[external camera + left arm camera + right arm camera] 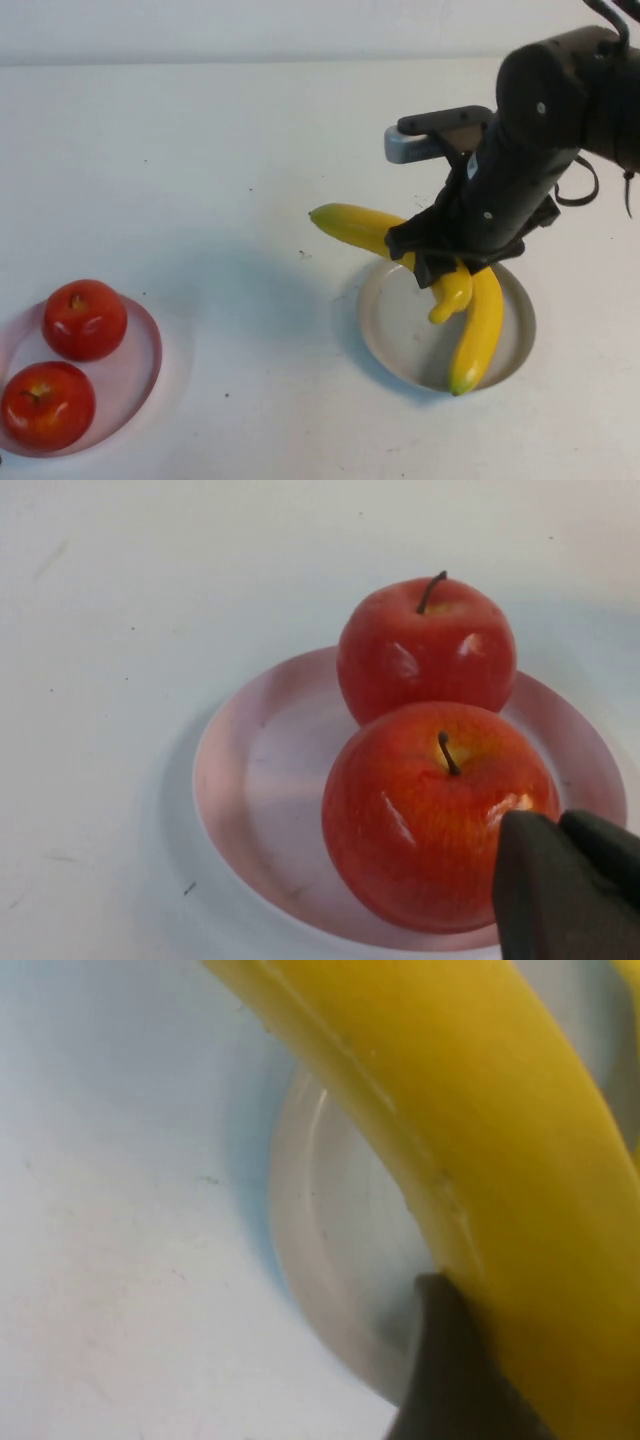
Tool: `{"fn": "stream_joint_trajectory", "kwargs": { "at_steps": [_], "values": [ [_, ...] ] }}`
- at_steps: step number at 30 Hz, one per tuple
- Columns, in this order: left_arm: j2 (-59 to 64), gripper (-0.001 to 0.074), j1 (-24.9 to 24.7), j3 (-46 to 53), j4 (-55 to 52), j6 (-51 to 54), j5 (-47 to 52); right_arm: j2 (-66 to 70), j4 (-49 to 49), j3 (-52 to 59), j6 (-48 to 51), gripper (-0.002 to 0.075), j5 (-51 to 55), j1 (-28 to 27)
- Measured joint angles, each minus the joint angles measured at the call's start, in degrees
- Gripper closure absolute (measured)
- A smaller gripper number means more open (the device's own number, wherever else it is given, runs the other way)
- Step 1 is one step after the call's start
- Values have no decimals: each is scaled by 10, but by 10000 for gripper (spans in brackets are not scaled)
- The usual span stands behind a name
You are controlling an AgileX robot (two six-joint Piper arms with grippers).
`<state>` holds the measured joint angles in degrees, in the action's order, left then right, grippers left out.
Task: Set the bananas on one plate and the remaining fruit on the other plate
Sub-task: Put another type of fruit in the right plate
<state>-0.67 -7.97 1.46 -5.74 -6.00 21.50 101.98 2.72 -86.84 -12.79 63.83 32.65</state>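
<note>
Table: white surface bearing two plates, well apart, one at the near left and one at the right.
Pink plate: near left corner, partly cut by the view's edge; the left wrist view shows its rim whole on one side.
Apples: two red, both on the pink plate, touching or almost touching; far apple with stem up, near apple just nearer and to the left.
Grey-blue plate: right of centre, under the right arm.
First banana: lies on the grey-blue plate, its near tip reaching over the near rim.
Second banana: held above the far left edge of the grey-blue plate, its free end jutting left beyond the rim, its other end hanging over the plate.
Right gripper: over the grey-blue plate, closed around the second banana; the right wrist view shows one dark finger pressed against the yellow skin.
Left gripper: beside the near apple over the pink plate; it is shut on nothing.
</note>
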Motion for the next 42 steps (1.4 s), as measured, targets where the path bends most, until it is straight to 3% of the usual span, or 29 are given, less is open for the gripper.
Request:
{"fn": "stream_joint_trajectory", "kwargs": {
  "at_steps": [5,11,22,32,42],
  "values": [
    [0,731,0,0,0,0,0,-67,-9,112,-92,412,-82,0],
    [0,731,0,0,0,0,0,-74,6,180,-140,412,-96,0],
    [0,731,0,0,0,0,0,-21,15,183,-167,412,-160,0],
    [0,731,0,0,0,0,0,-19,16,181,-168,410,-154,0],
    [0,731,0,0,0,0,0,-32,25,183,-168,353,-118,0]
  ]
}}
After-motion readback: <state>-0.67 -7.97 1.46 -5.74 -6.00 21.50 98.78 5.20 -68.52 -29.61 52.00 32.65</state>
